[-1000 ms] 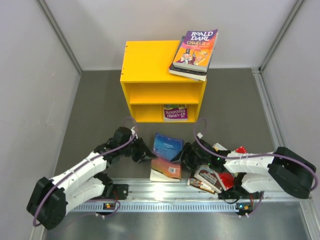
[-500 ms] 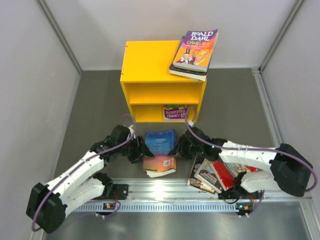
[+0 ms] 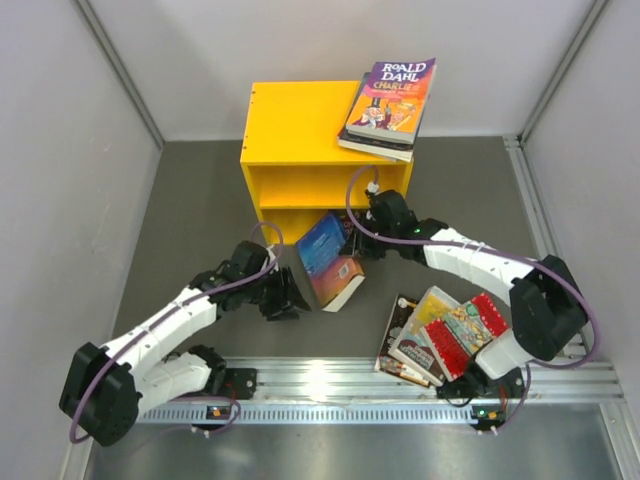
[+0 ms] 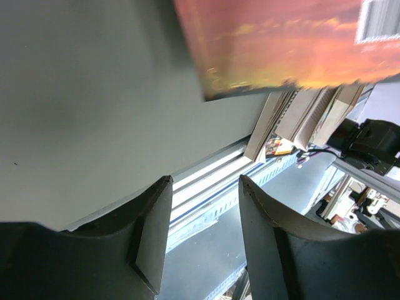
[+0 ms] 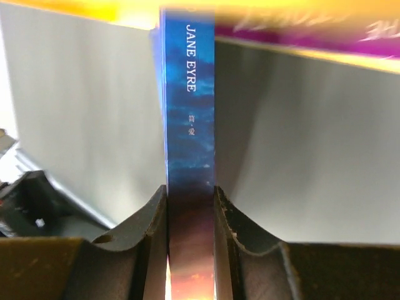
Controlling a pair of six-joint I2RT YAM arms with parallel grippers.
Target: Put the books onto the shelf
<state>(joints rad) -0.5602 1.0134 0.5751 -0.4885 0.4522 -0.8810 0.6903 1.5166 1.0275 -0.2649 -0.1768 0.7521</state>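
Blue Jane Eyre (image 3: pixel 328 257), clamped by its spine in the right tool (image 3: pixel 352 243), hangs at the shelf's (image 3: pixel 300 130) six o'clock, not yet in. Left tool (image 3: pixel 292 297) stands apart, empty. One book (image 3: pixel 340 213) is shelved; several (image 3: pixel 445 335) remain at four o'clock, two (image 3: pixel 390 97) on top.

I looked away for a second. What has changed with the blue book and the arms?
The right gripper has clamped the blue book by its spine and carried it toward the shelf. The left gripper let go, jaws open, and backed off. The Roald Dahl book and pile stayed.
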